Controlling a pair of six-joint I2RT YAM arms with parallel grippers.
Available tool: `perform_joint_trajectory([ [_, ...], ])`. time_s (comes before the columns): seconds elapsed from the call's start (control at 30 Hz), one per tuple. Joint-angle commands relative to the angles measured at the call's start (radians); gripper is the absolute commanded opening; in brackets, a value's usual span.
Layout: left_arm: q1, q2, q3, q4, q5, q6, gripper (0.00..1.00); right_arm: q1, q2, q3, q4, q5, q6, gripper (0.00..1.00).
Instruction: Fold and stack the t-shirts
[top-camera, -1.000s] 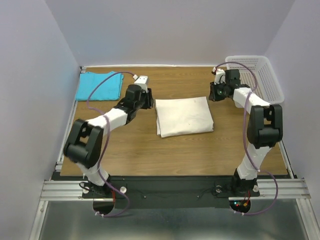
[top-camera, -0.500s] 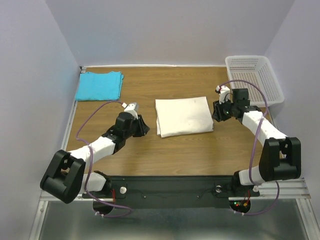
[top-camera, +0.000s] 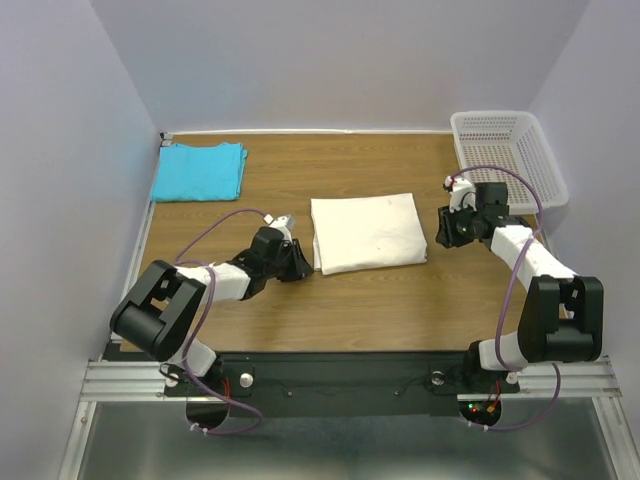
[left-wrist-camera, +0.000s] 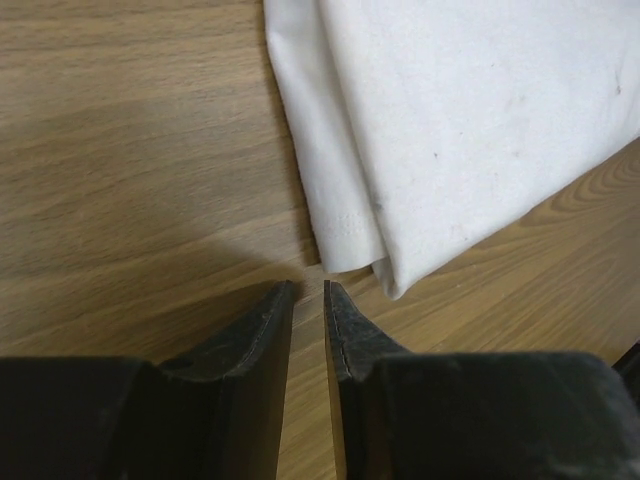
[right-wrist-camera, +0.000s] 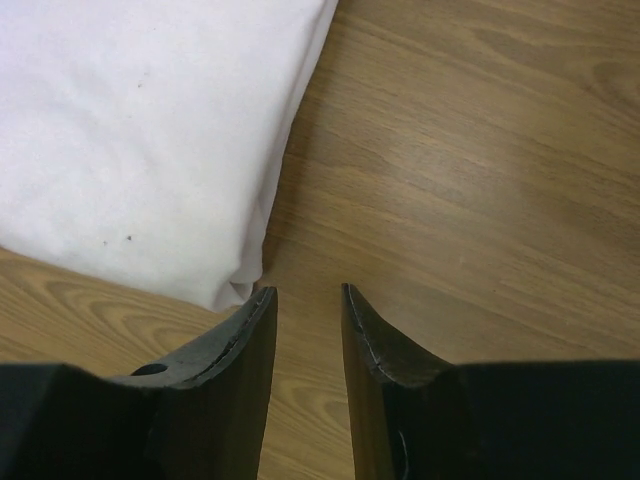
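Observation:
A cream-white t-shirt (top-camera: 367, 232) lies folded into a rectangle in the middle of the table. A turquoise t-shirt (top-camera: 200, 171) lies folded at the far left corner. My left gripper (top-camera: 304, 270) sits low at the white t-shirt's near-left corner (left-wrist-camera: 385, 265). Its tips (left-wrist-camera: 308, 286) stand just short of the cloth, open by a narrow gap with only wood between them. My right gripper (top-camera: 441, 232) is by the shirt's near-right corner (right-wrist-camera: 235, 285). It is open (right-wrist-camera: 307, 291) and empty, with its left finger next to the fold.
A white mesh basket (top-camera: 500, 116) stands at the far right corner, behind the right arm. Purple cables loop over both arms. Walls close the table in on the left, right and back.
The left arm swung from the back near the turquoise shirt down to the white shirt's near-left corner, its jaws narrowing. The right arm came from the shirt's far-right corner down along its right edge.

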Motion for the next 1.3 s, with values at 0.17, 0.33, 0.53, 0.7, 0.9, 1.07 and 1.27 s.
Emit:
perform_joint_trajectory([
  [0.17,-0.017,0.089,0.08,0.074,0.073,-0.012,0.32,-0.01,-0.008,-0.018,0.027,-0.03,-0.007,0.38],
  [0.33,-0.02,0.085,0.1,0.082,0.093,-0.009,0.32,-0.008,-0.01,-0.021,0.027,-0.036,-0.009,0.38],
  [0.53,-0.022,-0.087,0.028,0.01,0.026,-0.001,0.38,-0.011,-0.016,-0.024,0.027,-0.039,-0.003,0.38],
  [0.7,-0.016,-0.242,-0.005,-0.116,-0.046,0.014,0.49,-0.011,-0.019,-0.023,0.027,-0.042,-0.001,0.38],
  [0.9,0.001,-0.282,-0.019,-0.071,0.018,-0.056,0.74,-0.014,-0.025,-0.023,0.027,-0.047,-0.001,0.38],
  [1.07,0.001,-0.129,0.048,-0.016,0.093,-0.079,0.8,-0.022,-0.034,-0.026,0.027,-0.05,-0.001,0.38],
  [1.27,0.003,-0.017,0.079,0.047,0.123,-0.093,0.8,-0.049,-0.051,-0.029,0.027,-0.067,0.004,0.38],
])
